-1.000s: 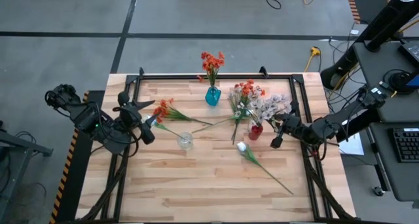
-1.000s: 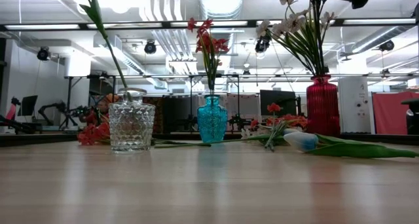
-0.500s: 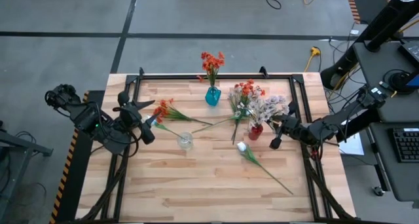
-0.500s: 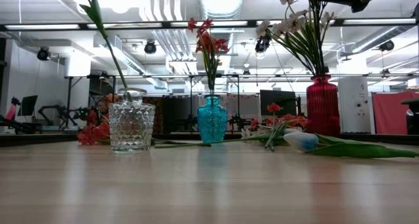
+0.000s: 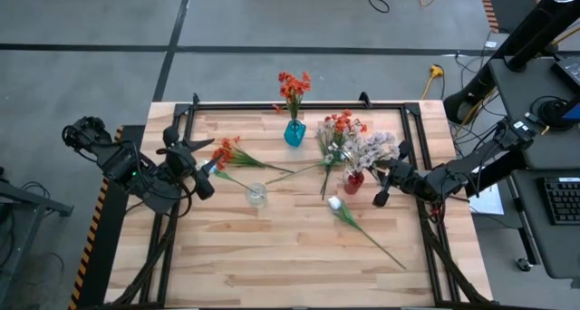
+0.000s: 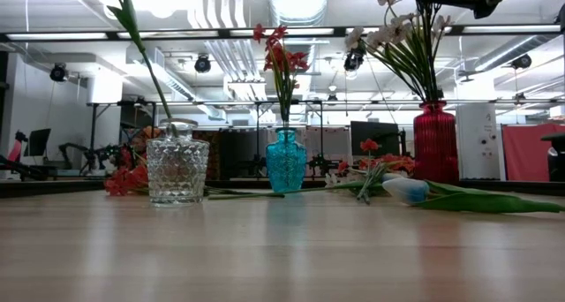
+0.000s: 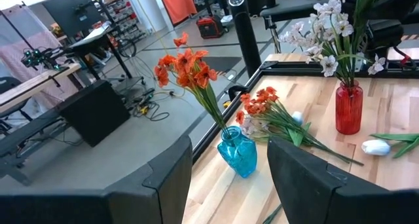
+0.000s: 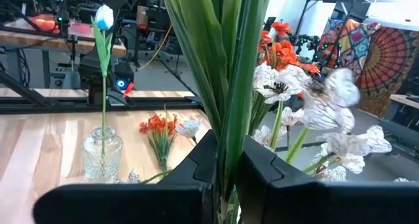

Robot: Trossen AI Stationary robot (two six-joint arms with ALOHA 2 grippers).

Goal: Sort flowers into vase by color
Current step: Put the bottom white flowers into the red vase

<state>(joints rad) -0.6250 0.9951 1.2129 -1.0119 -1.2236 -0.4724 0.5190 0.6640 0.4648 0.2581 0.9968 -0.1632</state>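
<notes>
On the pale wooden table point(image 5: 272, 256), the right tool point(image 5: 379, 198) sits near the right edge, pressed together on the green stems of the pale pink-white blossom bunch point(image 5: 373, 149), whose stems stand in the red ribbed glass vase point(image 5: 353, 180); the right wrist view shows the stems pinched between its dark fingers point(image 8: 262, 171). The left tool point(image 5: 207, 185) hangs near the left edge with its fingers spread, gripping nothing.

A turquoise glass vase point(image 5: 294, 133) near the far edge holds an orange-red blossom spray point(image 5: 292, 86). A clear faceted glass vase point(image 5: 256, 195) left of the middle holds a single white bud on a long green stem point(image 8: 103, 18).

Loose on the boards: one orange-red cluster point(image 5: 227, 151) just beside the left tool, another orange-red cluster point(image 5: 342, 124) just behind the red vase, and a white tulip-like bud with a long stem point(image 5: 334, 203) stretching towards the near right corner.
</notes>
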